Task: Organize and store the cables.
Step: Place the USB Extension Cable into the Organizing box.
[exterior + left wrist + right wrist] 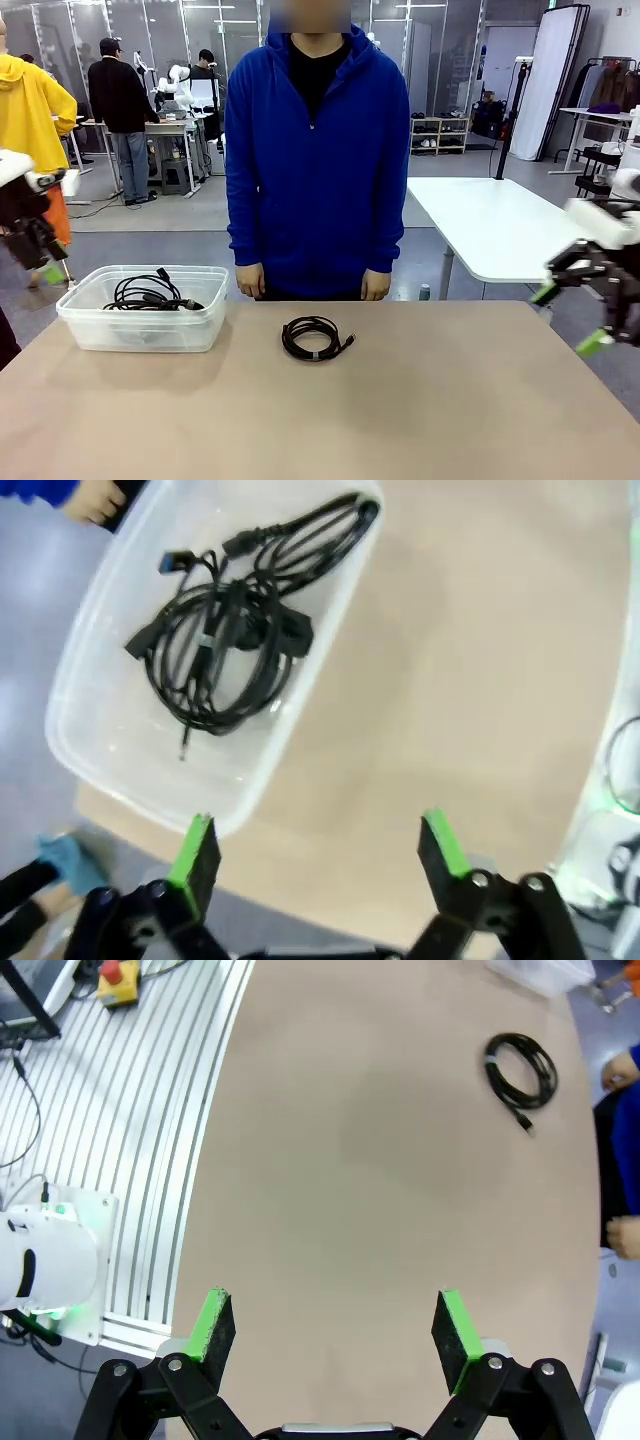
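Below the left gripper, whose jaws are spread and empty, a bin already holds a tangle of cables. Far ahead of the right gripper, also spread and empty, one coil lies alone on the table. Judged from this, storing that coil is the step in hand; next calls for reaching it, pinching its loops, then carrying it to the bin

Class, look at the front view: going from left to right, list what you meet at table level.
Left pincer → clear bin holding coiled cables → single coiled cable on the table → right pincer.
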